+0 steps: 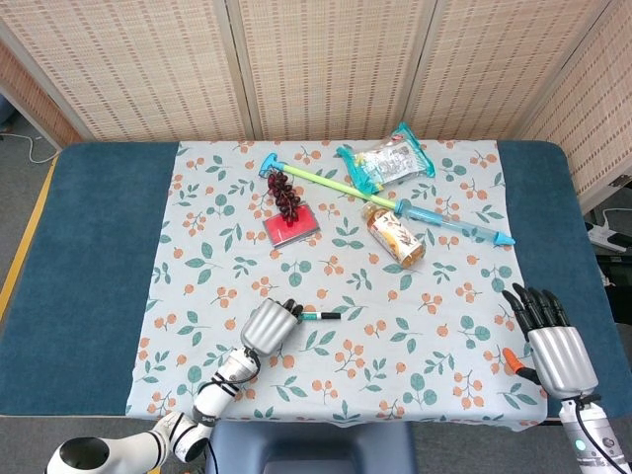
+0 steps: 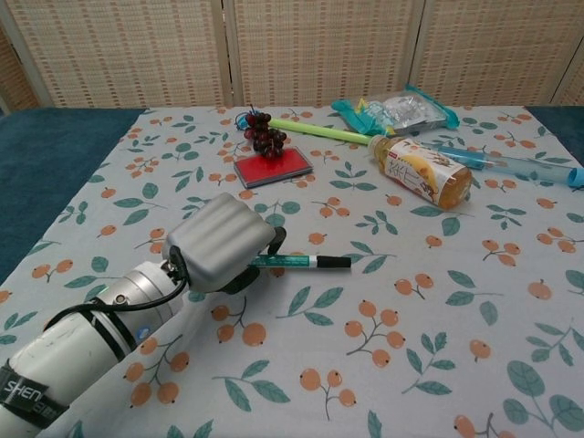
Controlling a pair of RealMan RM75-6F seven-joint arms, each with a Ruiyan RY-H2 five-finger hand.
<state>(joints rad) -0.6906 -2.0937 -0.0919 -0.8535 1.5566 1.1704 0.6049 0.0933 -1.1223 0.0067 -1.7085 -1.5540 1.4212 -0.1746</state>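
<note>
Chest view: left robot hand [image 2: 222, 245] grips pen [image 2: 306, 262] (tablecloth).

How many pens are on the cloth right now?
1. The pen lies on the near part of the cloth, its teal end in the left hand. None other shows.

A staged robot test room rather than a home: woven screen panels [image 1: 326, 59] wall off a blue-padded surface [image 1: 99, 257] under a fruit-print cloth [image 1: 336, 286], cables on the floor [image 1: 35, 153]
</note>
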